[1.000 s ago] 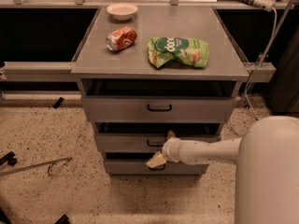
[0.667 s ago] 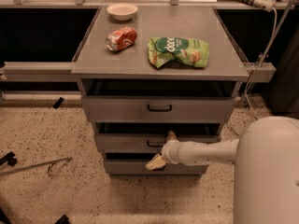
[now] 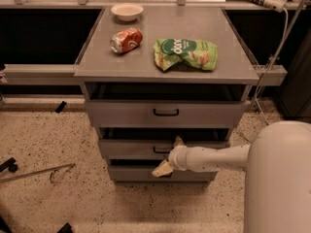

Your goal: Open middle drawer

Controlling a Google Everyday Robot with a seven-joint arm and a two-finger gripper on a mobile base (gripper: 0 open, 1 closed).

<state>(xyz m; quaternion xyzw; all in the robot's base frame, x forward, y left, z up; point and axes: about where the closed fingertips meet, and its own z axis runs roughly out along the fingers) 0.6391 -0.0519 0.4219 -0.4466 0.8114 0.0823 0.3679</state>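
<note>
Viewing the speckled floor [image 3: 48, 140] around the grey metal cabinet [image 3: 146, 59], I see my gripper [image 3: 167, 156] spread wide at the middle drawer [image 3: 126, 148].

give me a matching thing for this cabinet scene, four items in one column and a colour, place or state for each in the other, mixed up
1 bowl
2 soda can
3 chip bag
4 claw

a green, crumpled
b at the handle of the middle drawer
c white, at the back of the cabinet top
d red, lying on its side

Pairs: 1-c, 2-d, 3-a, 4-b
</note>
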